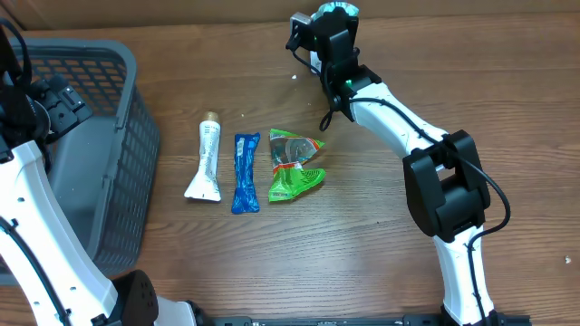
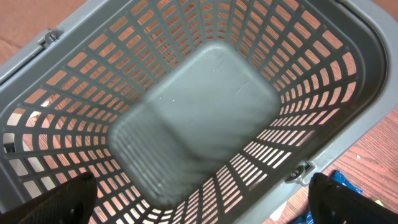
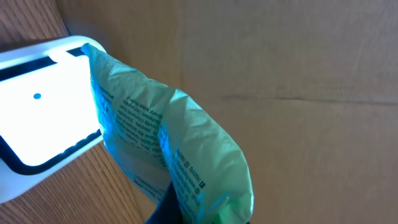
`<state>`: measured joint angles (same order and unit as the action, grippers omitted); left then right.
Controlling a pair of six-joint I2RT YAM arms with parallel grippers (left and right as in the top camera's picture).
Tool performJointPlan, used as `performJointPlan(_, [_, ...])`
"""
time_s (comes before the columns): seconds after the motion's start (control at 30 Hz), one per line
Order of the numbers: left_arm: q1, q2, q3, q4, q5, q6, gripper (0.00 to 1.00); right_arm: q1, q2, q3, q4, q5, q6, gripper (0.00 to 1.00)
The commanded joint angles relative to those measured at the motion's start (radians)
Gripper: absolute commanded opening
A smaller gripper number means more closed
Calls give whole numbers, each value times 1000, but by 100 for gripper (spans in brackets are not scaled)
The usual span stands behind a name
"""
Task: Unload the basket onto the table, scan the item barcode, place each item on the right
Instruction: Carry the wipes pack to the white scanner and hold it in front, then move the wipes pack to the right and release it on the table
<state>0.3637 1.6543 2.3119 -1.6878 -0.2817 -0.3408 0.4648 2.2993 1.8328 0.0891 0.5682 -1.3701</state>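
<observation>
1. Angling the green packet (image 3: 168,149) so its barcode is facing the scanner (image 3: 43,118) squarely is what is counting now; no barcode is showing yet, only printed text.
2. The right gripper (image 1: 328,23) is clamping the packet's lower end, the rest rising above the fingers, just beside the scanner's lit window.
3. The left gripper (image 2: 205,208) is hanging with fingers wide apart over the basket (image 2: 370,25), well away from the scanner.

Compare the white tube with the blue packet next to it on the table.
The white tube is white with a tan cap; the blue packet is glossy blue with no cap. The tube flares wide at its near end; the packet stays a narrow strip. Both lie flat, side by side, roughly parallel.
</observation>
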Motion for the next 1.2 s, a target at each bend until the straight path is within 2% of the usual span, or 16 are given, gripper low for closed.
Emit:
performJointPlan(0.0, [3,6,-2,-2,-13,4,100,-13,4,13,15,-56,-8,4])
performJointPlan(0.53, [3,6,-2,-2,-13,4,100,-63,4,13,23,-94,-29,4])
performJointPlan(0.7, [3,6,-2,-2,-13,4,100,-65,4,13,35,-121,-124,4])
performJointPlan(1.17, [3,6,-2,-2,-13,4,100,-65,4,12,24,-156,-119,4])
